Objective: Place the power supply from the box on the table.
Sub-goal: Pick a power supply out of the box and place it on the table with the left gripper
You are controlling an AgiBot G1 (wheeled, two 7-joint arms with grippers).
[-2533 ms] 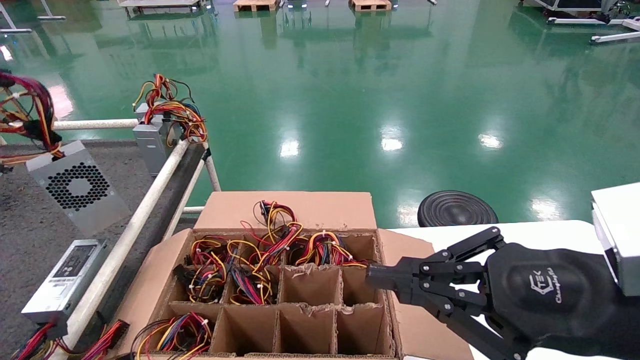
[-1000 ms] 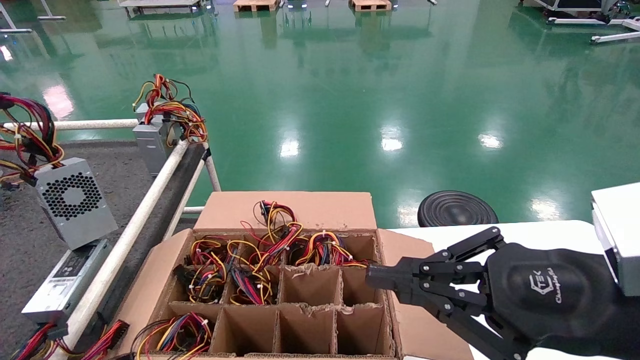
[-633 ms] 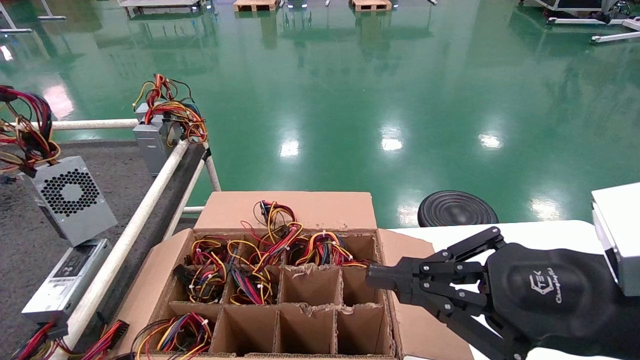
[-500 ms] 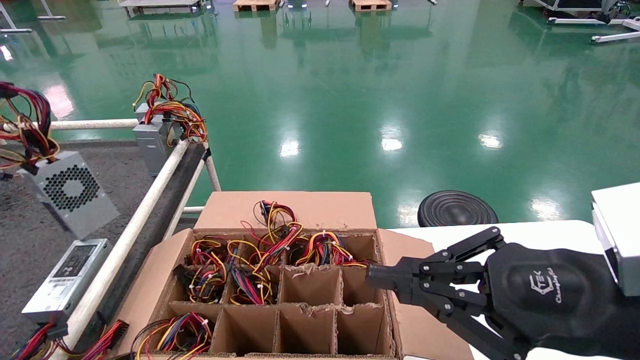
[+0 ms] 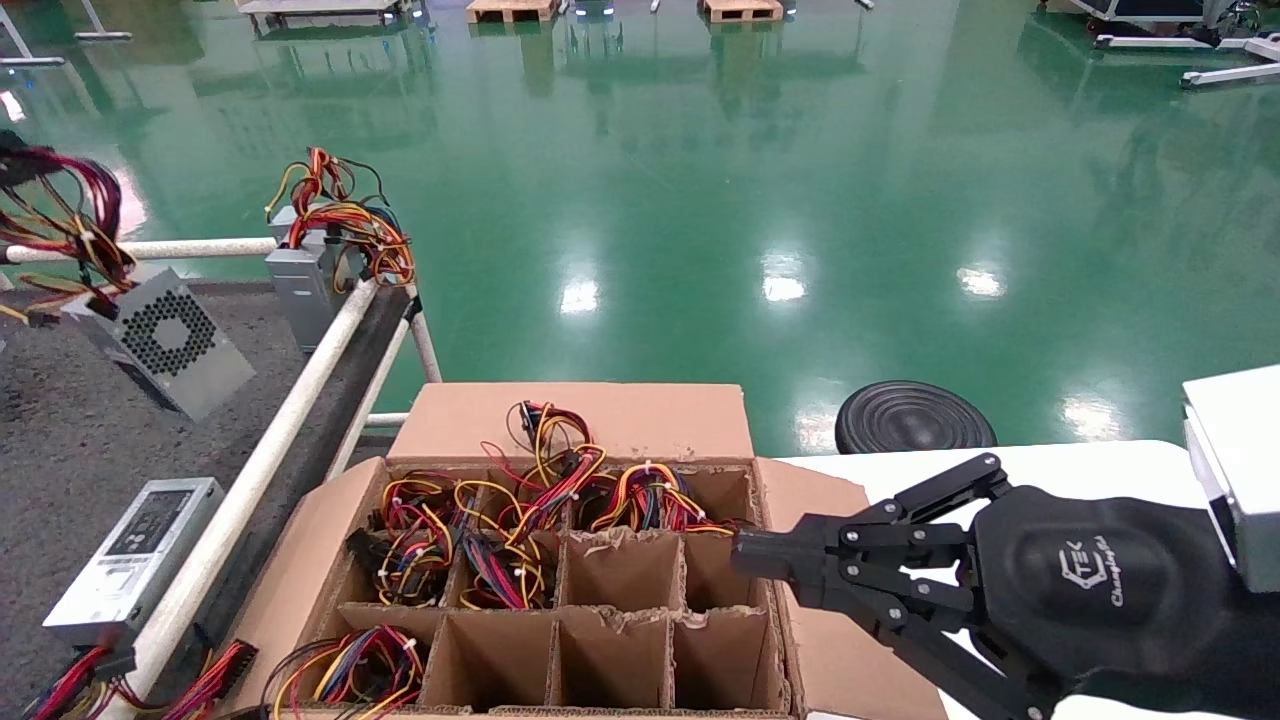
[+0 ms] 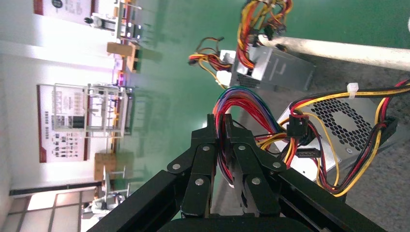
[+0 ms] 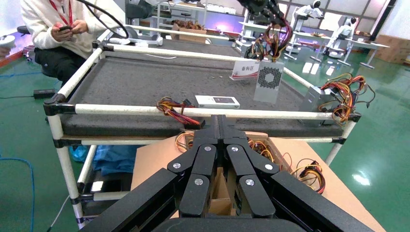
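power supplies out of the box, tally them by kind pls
Boxy grey metal power supply with honeycomb fan grille, hung by its wires from the left gripper over the dark grey speckled table: 1
Slim flat silver unit with white label, lying on the table: 1
Grilleless grey units topped with wires, at the table's far corner: 2
Total: 4

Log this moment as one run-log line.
left gripper: shut on power supply wires, above table | right gripper: shut, parked over box
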